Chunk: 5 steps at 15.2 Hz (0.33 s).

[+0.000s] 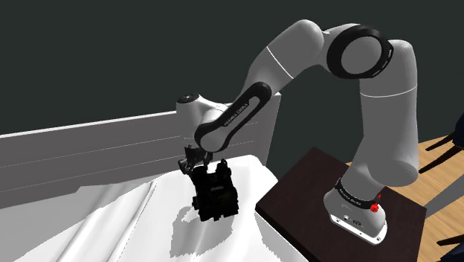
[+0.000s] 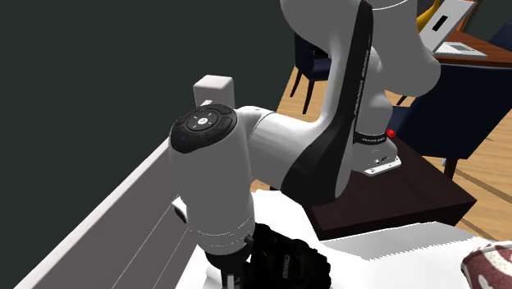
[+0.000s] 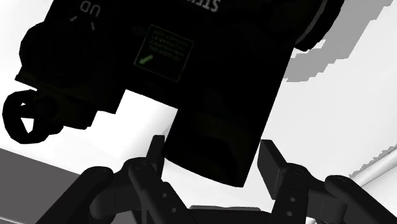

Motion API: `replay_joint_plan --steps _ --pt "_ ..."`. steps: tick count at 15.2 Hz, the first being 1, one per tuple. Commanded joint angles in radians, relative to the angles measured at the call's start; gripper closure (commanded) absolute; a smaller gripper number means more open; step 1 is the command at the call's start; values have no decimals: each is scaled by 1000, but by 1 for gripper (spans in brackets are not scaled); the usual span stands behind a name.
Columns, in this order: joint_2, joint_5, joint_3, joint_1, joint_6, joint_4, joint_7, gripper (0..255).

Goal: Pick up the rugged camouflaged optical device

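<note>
The dark binoculars (image 1: 216, 195) lie at the near corner of a white-sheeted bed (image 1: 111, 223). In the wrist view their black body (image 3: 191, 76), with a small green-edged label and a strap loop, has one barrel end between the fingers. My gripper (image 3: 213, 167) is open around that barrel, with a black finger (image 3: 275, 164) standing off each side. In the shoulder view the gripper (image 1: 195, 164) comes down on the binoculars' far upper end. In the second exterior view the white wrist hides most of the hand, and the binoculars (image 2: 287, 259) show just beneath it.
A white headboard (image 1: 89, 156) runs along the far side of the bed, against a dark wall. The dark stand (image 1: 312, 186) abuts the bed's corner. Blue chairs (image 2: 459, 107) and a desk (image 2: 484, 41) stand behind it on wood floor. A red patterned cushion (image 2: 492, 269) lies on the bed.
</note>
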Motion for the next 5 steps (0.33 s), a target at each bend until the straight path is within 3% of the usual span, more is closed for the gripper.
replay_joint_plan --steps 1,5 --pt "-20 9 6 -3 -24 6 -4 255" --pt "-40 18 12 -8 -46 8 -9 255"
